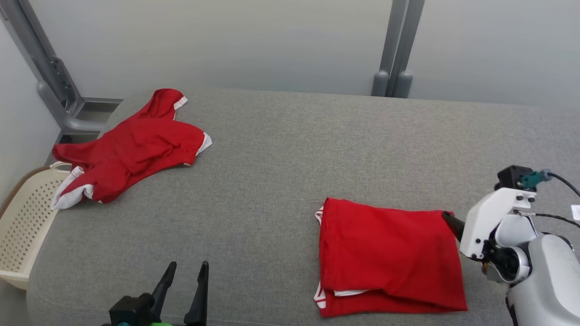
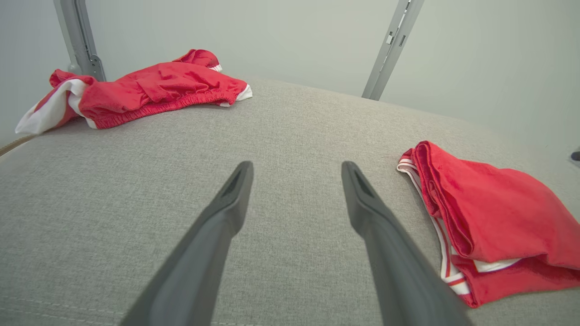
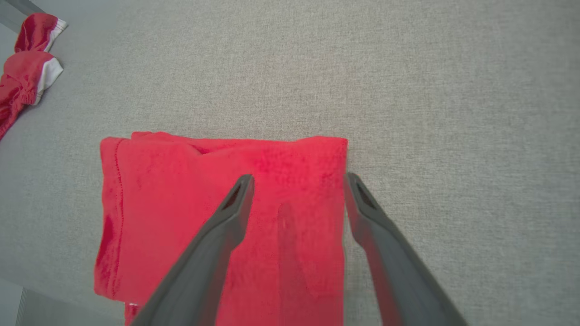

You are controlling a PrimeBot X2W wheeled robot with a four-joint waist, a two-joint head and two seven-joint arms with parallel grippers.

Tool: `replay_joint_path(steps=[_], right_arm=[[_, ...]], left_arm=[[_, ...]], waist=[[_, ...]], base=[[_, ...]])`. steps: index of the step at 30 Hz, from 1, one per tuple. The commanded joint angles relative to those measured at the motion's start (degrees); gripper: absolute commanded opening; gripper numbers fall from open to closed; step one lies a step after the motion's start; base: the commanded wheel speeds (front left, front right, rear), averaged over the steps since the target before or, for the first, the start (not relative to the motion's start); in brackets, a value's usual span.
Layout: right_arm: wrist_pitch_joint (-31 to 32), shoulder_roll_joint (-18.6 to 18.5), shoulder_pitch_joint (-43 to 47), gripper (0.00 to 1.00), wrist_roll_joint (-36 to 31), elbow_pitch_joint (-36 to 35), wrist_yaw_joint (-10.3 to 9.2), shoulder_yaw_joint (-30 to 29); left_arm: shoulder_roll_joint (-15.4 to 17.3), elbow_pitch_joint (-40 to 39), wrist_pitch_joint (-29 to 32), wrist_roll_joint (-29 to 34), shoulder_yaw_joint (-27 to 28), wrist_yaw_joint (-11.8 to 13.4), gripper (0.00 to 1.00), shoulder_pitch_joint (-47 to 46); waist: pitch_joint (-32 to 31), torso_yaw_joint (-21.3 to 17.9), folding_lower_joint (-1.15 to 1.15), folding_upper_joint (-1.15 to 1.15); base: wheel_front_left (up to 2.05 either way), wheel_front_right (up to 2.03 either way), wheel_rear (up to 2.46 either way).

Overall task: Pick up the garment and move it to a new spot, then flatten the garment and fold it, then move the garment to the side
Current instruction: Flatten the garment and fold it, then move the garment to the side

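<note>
The garment [image 1: 389, 253] lies folded into a red rectangle with white trim near the front right of the grey padded table [image 1: 281, 158]. My right gripper [image 1: 451, 221] sits at the garment's far right corner. In the right wrist view this gripper [image 3: 297, 181] is open: one finger lies over the red garment [image 3: 181, 213], the other stands at its edge, and no cloth is pinched. Near the front left, my left gripper [image 1: 186, 268] is open over bare table. The left wrist view shows this gripper [image 2: 294, 167] empty, with the folded garment [image 2: 498, 213] to its right.
A second red and white garment [image 1: 131, 149] lies crumpled at the table's far left corner, also seen as a red heap [image 2: 149, 90] and a red bundle [image 3: 27, 68]. A cream perforated basket [image 1: 22, 226] stands off the left edge. Grey posts [image 1: 394, 45] rise behind.
</note>
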Motion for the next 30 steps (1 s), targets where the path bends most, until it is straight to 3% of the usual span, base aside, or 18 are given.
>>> replay_joint_path(steps=[1, 7, 12, 28, 30], right_arm=[[0.94, 0.2, 1.68, 1.0, -0.77, -1.6, -0.01, -1.15], [5.68, 2.63, 7.6, 1.0, -3.08, -10.03, -0.01, -7.01], [6.85, 3.4, 8.21, 1.0, -3.34, -12.13, -0.01, -8.55], [6.79, 3.59, 4.17, 0.99, -1.9, -1.44, 0.0, -6.68], [7.0, 3.67, 4.3, 0.32, -1.77, -0.47, -0.01, -6.22]], left_arm=[[-0.15, -0.22, -0.19, 0.33, 0.2, 0.12, 1.0, 0.6], [-0.57, -0.44, -0.19, 0.52, 0.4, 0.04, 1.0, -0.39], [-0.39, -0.82, -0.19, 0.73, 0.5, -0.13, 1.0, -1.95], [-0.38, -3.75, -0.19, 3.66, 2.18, -0.26, 1.0, -5.74], [-0.4, -4.23, -0.19, 3.78, 2.76, -0.25, 1.0, -5.69]], waist=[[0.05, -0.93, 0.0, 0.0], [1.48, -2.43, 0.0, 0.0], [3.88, -2.59, 0.0, 0.0], [10.13, 1.54, 0.0, 0.0], [10.2, 1.94, 0.0, 0.0]], base=[[0.0, 0.0, 0.0], [0.0, 0.0, 0.0], [0.0, 0.0, 0.0], [0.0, 0.0, 0.0], [0.0, 0.0, 0.0]])
